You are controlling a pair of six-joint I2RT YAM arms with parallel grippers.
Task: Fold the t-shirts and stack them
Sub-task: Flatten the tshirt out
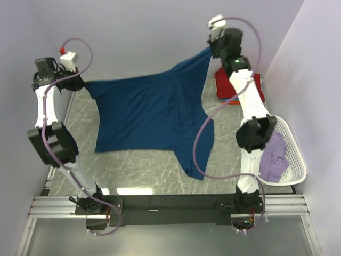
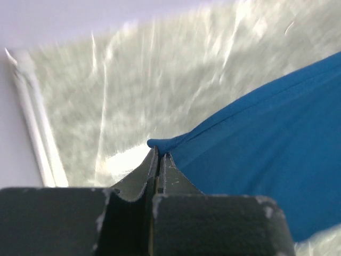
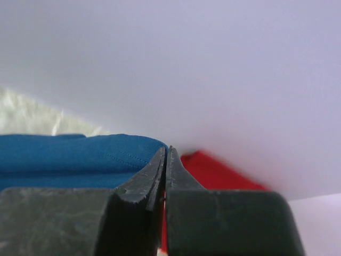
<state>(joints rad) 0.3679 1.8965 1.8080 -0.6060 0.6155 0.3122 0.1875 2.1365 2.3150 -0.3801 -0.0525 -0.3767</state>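
top external shows the blue t-shirt point(image 1: 149, 109) stretched mid-frame between the left gripper point(image 1: 81, 83) and right gripper point(image 1: 210, 49), both pinched closed on its corners. the red shirt point(image 1: 224, 85) at upper right is partly hidden behind the right arm point(image 1: 250, 96).

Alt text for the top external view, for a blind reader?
The left arm and right arm stretch a blue t-shirt between them over the table. A red garment lies far right, and a white basket holds purple clothing.
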